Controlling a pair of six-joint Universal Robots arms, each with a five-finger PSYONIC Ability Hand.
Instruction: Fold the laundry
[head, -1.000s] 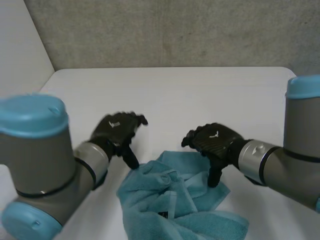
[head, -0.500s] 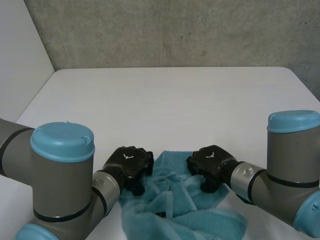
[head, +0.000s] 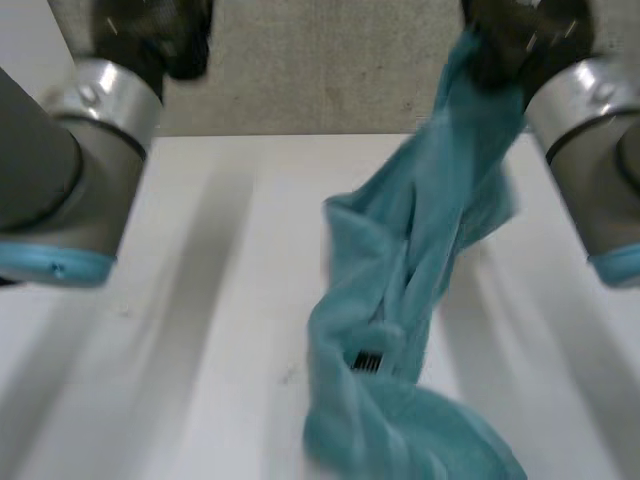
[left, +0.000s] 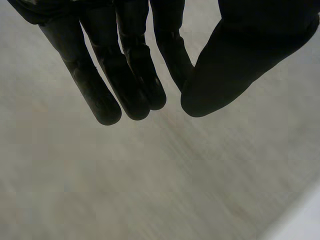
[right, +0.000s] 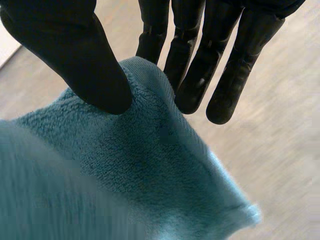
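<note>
Overhead, right hand (right: 75, 55) is pinching an edge of the teal terry-cloth towel (head: 400, 290) between thumb and fingers. The cloth is hanging twisted, its tail bunching on the white table (head: 200, 320). Beside it, left hand (left: 120, 70) is hovering empty, fingers straight. Looking soft, limp and light; probably wanting a second hold at a free corner.

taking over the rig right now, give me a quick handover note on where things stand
Left hand: nearly shut, fingers straight, holding nothing, up high on the left.
Right hand: shut on the teal towel, pinching it near an edge between thumb and fingers, up high on the right.
Towel: hangs bunched from the right hand, its lower end lying on the white table.
Done: towel grasped with one hand; no fold made yet.
Left: probably get the left hand onto a second corner, spread the towel flat, then fold it.
</note>
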